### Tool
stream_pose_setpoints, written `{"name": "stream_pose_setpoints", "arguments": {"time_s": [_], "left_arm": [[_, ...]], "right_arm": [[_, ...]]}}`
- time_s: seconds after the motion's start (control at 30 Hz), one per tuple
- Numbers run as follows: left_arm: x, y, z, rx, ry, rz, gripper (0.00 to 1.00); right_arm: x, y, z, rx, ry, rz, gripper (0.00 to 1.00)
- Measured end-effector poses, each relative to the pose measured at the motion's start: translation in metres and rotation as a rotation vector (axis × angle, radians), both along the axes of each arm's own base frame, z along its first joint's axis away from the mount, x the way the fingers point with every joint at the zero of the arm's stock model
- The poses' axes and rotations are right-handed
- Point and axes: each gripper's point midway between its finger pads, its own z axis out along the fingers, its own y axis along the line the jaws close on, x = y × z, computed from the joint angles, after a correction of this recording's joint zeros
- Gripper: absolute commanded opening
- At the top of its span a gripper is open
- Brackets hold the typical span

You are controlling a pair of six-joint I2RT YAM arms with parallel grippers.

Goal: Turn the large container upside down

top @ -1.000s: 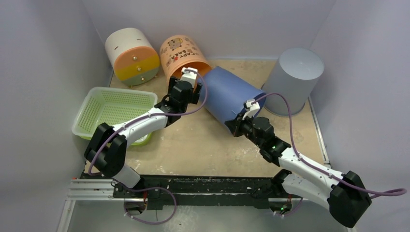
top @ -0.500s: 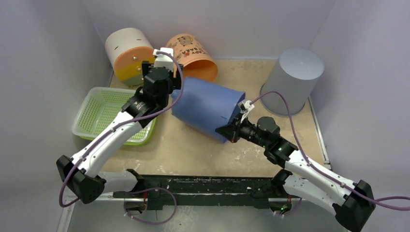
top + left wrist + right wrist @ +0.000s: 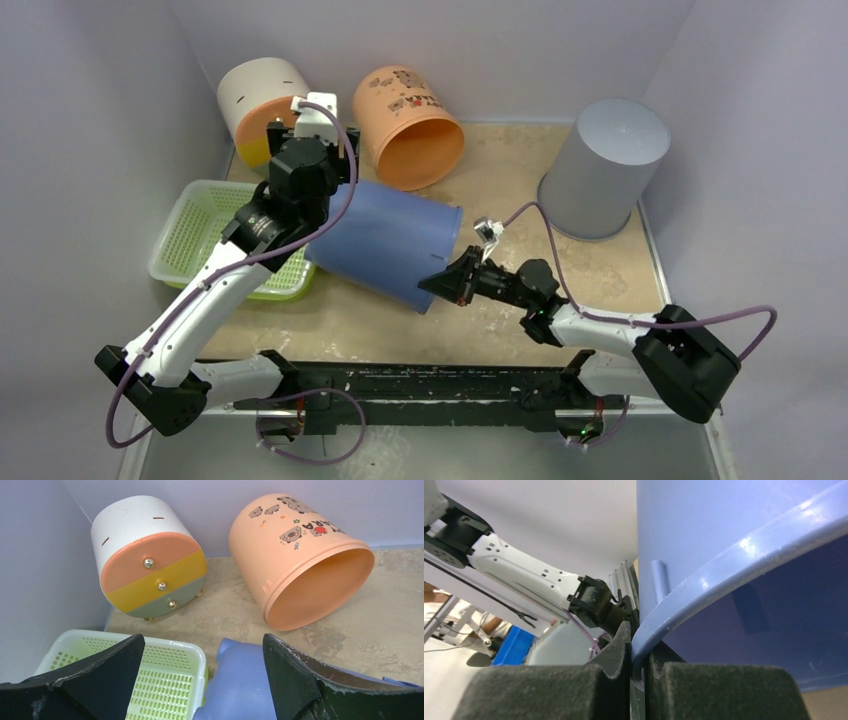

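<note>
The large blue container lies on its side on the table, its base to the left against the green basket and its open mouth to the right and near. My right gripper is shut on the near part of its rim; in the right wrist view the rim runs between the two pads of the gripper. My left gripper is open above the base end. In the left wrist view the blue base sits low between the spread fingers of that gripper.
An orange bucket lies on its side at the back, mouth toward me. A white drum with coloured drawers is at the back left. A green basket is at the left. A grey bucket stands upside down at the back right.
The blue container has swung left and nearer, its base now by the basket. The right gripper followed, still on the rim. The left gripper rose and moved left; the orange bucket rolled right.
</note>
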Motion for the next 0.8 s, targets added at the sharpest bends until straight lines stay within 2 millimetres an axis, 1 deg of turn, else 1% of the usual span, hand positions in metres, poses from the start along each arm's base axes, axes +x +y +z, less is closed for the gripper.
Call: {"name": "stream_pose_setpoints", "arguments": {"time_s": [0.1, 0.23, 0.3, 0.4, 0.43, 0.5, 0.67, 0.73, 0.8], "left_arm": [[-0.001, 0.001, -0.003, 0.011, 0.012, -0.001, 0.85], [-0.001, 0.001, -0.004, 0.018, 0.016, -0.002, 0.85], [0.000, 0.000, -0.005, 0.020, 0.019, -0.002, 0.85], [0.002, -0.002, -0.008, 0.025, 0.026, -0.004, 0.85], [0.003, -0.003, -0.010, 0.026, 0.029, -0.007, 0.85], [0.005, -0.005, -0.013, 0.028, 0.033, -0.011, 0.85], [0.008, -0.009, -0.034, 0.051, 0.066, -0.018, 0.85], [0.009, -0.010, -0.041, 0.059, 0.079, -0.020, 0.85], [0.010, -0.011, -0.046, 0.065, 0.086, -0.022, 0.85]], "right_arm": [[-0.006, -0.005, -0.001, 0.055, 0.003, 0.004, 0.00], [-0.024, -0.024, -0.014, 0.099, 0.014, 0.001, 0.01], [-0.030, -0.032, -0.018, 0.104, 0.013, -0.009, 0.03], [-0.035, -0.046, -0.022, 0.118, 0.016, -0.052, 0.08], [-0.035, -0.049, -0.022, 0.117, 0.022, -0.067, 0.10], [-0.031, -0.054, -0.017, 0.128, 0.027, -0.108, 0.11], [-0.018, -0.076, -0.011, 0.133, 0.071, -0.265, 0.12], [-0.012, -0.085, -0.013, 0.130, 0.094, -0.326, 0.11], [-0.007, -0.093, -0.015, 0.131, 0.117, -0.380, 0.08]]}}
